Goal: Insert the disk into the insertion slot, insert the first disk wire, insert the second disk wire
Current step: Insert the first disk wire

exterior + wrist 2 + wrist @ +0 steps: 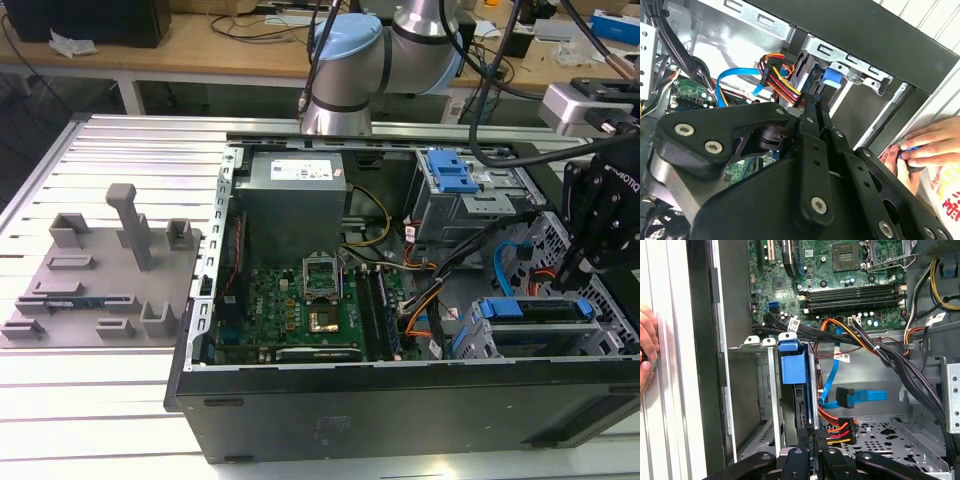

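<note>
The disk (535,310), silver in a blue carrier, sits inside the insertion slot (478,342), the low grey cage at the case's front on the exterior view's right. Its blue handle (791,369) sticks out of the cage wall (771,405). My gripper (810,437) hangs over the disk's rear end, fingers closed on the black connector of a red, orange and yellow wire (837,429), which sits against the disk. The same wire (777,75) meets the gripper (809,100) in the second wrist view. A blue flat wire (860,396) lies loose beside it, its connector free.
A person's hands are over the table, outside the case. Thick black cables (900,365) run across the bay. The motherboard (300,310), a power supply (292,195) and a taller cage with a blue latch (450,175) share the case. A grey fixture plate (100,280) lies outside.
</note>
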### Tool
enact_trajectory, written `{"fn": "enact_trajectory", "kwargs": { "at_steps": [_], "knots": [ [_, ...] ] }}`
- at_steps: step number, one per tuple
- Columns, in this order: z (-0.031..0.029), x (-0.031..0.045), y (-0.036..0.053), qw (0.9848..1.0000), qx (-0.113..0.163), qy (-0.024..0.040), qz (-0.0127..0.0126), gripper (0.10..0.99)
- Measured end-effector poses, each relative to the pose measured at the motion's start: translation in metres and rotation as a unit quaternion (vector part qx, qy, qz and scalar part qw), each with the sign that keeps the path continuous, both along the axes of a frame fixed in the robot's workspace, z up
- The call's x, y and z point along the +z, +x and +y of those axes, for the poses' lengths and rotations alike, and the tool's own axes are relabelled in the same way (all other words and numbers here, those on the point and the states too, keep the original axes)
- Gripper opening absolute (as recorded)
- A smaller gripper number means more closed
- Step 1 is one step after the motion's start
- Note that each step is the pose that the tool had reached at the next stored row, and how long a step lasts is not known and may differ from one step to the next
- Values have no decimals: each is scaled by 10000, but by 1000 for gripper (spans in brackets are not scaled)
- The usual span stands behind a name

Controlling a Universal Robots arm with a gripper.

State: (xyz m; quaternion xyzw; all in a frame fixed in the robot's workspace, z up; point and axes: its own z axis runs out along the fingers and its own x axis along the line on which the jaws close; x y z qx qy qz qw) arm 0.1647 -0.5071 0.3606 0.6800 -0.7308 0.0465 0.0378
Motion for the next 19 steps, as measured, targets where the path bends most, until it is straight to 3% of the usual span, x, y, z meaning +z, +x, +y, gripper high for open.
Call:
{"fn": "enact_trajectory", "kwargs": {
  "at_steps": [2,3,4,19],
  "knots": [
    [1,0,-1,10000,7,0,-24,165],
    [2,-1,-4,10000,13,3,-77,165],
    [1,-3,-12,10000,13,2,-92,165],
    [1,-18,-28,10000,14,-29,-85,165]
  ]
}}
